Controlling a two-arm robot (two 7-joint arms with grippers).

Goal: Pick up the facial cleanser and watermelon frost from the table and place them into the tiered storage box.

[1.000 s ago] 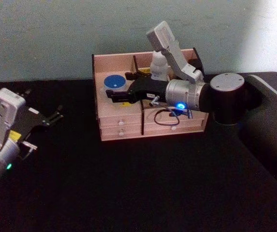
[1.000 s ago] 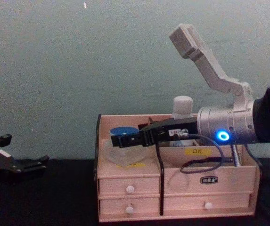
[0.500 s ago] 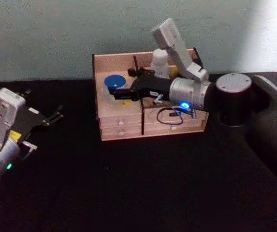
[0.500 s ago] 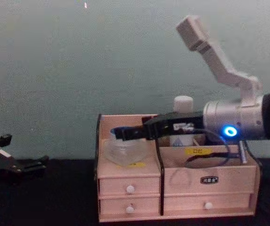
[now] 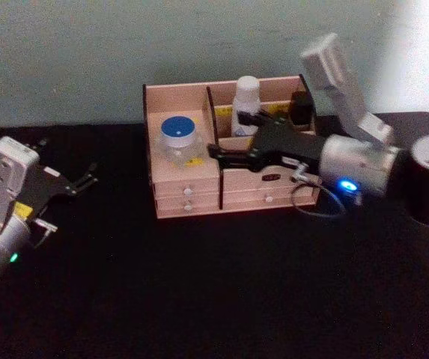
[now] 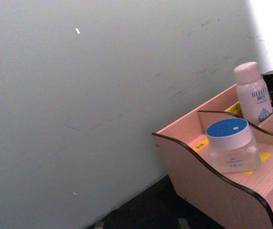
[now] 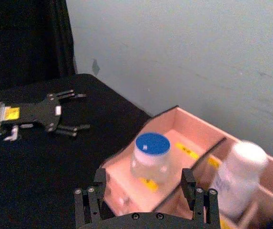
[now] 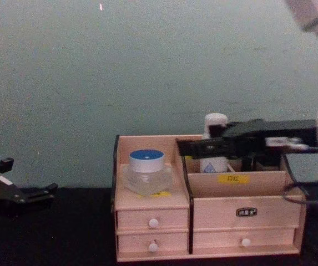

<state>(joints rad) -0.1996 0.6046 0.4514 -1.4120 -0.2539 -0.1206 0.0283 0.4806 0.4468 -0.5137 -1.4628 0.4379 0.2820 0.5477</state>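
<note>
Both task items already sit inside the pale pinkish wooden tiered storage box (image 5: 188,196) with dark edges and white-knobbed drawers, so the placing work appears complete as far as these views show. The watermelon frost (image 5: 180,139), a squat clear jar with a flat blue lid rimmed in white, stands upright in the front-left compartment, above the left drawers. The facial cleanser (image 5: 245,106), a tall slim white cylindrical bottle with a rounded white cap and blue lettering, stands upright in a rear compartment behind the central divider. The right gripper (image 5: 225,154) hangs over the right half of the box; its fingers (image 7: 91,202) are spread and grasp nothing, and the jar stands apart from them. The left gripper (image 5: 79,182) rests off to the left above the black surface (image 5: 214,292), well apart from the box, its fingers spread and holding nothing. Judged from this layout, nothing remains on the surface to collect; only arm retraction may be outstanding.
</note>
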